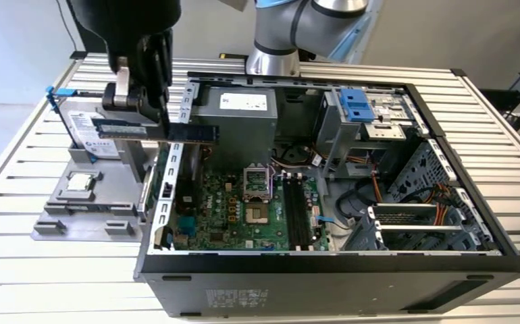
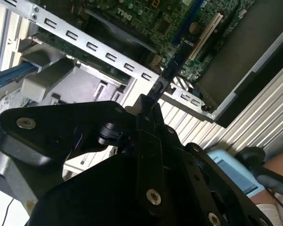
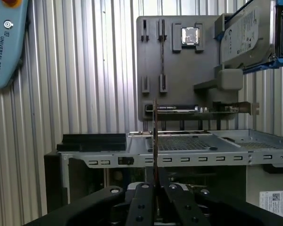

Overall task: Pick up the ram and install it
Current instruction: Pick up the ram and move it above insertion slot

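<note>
In the exterior view the ram [image 1: 161, 131], a long thin dark stick with a pale label, hangs level in the air over the open computer case's left wall [image 1: 165, 182]. My gripper [image 1: 147, 113] is shut on it from above. Both wrist views show the ram edge-on, as a thin strip [image 3: 154, 136] [image 2: 172, 66] sticking out from between the black fingers [image 3: 142, 197]. The motherboard's long black memory slots [image 1: 296, 209] lie lower and toward the exterior view's right of the ram.
A grey parts holder [image 1: 71, 209] at the exterior view's left carries a small silver processor chip [image 1: 82, 181] and a hard drive in a blue frame [image 1: 80, 125]. Inside the case are a drive cage [image 1: 368, 111] and cables. A pale blue pendant [image 3: 4, 42] lies on the slatted table.
</note>
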Robot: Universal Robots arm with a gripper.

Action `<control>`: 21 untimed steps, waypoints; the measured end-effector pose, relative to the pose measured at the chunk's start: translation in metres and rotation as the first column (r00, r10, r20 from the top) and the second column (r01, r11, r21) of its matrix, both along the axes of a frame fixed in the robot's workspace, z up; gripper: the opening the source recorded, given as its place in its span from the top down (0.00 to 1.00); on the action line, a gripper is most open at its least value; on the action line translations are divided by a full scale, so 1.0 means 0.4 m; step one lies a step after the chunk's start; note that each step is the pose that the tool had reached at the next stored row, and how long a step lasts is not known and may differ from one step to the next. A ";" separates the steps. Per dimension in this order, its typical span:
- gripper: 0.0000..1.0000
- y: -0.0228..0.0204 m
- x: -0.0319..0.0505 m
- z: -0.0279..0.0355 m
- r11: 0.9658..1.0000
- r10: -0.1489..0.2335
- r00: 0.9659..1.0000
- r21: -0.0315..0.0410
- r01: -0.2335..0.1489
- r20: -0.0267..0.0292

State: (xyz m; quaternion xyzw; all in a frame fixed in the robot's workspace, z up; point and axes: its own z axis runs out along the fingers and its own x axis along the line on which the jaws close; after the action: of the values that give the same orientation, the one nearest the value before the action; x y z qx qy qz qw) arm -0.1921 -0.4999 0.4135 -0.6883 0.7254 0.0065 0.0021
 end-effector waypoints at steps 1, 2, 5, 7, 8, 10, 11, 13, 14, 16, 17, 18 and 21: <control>1.00 0.000 0.007 0.000 1.000 0.000 1.000 0.000 0.000 0.000; 1.00 0.000 0.015 0.000 1.000 0.000 1.000 0.000 0.000 0.000; 1.00 0.000 0.038 0.000 1.000 0.000 1.000 0.000 0.000 0.000; 1.00 0.000 0.052 0.000 1.000 0.000 1.000 0.000 0.000 -0.001; 1.00 0.000 0.060 0.000 1.000 0.000 1.000 0.000 0.000 -0.001; 1.00 0.000 0.075 0.000 1.000 0.000 1.000 0.000 0.000 -0.001; 1.00 0.000 0.081 0.000 1.000 0.000 1.000 0.000 0.000 -0.001; 1.00 0.000 0.095 0.000 1.000 0.000 1.000 0.000 0.000 -0.001; 1.00 0.000 0.102 0.000 1.000 0.000 1.000 0.000 0.000 -0.001; 1.00 0.000 0.115 0.000 1.000 0.000 1.000 0.000 0.000 -0.001; 1.00 0.000 0.121 0.000 1.000 0.000 1.000 0.000 0.000 -0.001; 1.00 0.000 0.127 0.000 1.000 0.000 1.000 0.000 0.000 -0.001; 1.00 0.000 0.145 -0.001 1.000 0.000 1.000 0.000 0.000 -0.001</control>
State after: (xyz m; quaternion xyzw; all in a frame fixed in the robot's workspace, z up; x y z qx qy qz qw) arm -0.1339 -0.4999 0.4133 -0.6883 0.7254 0.0069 0.0014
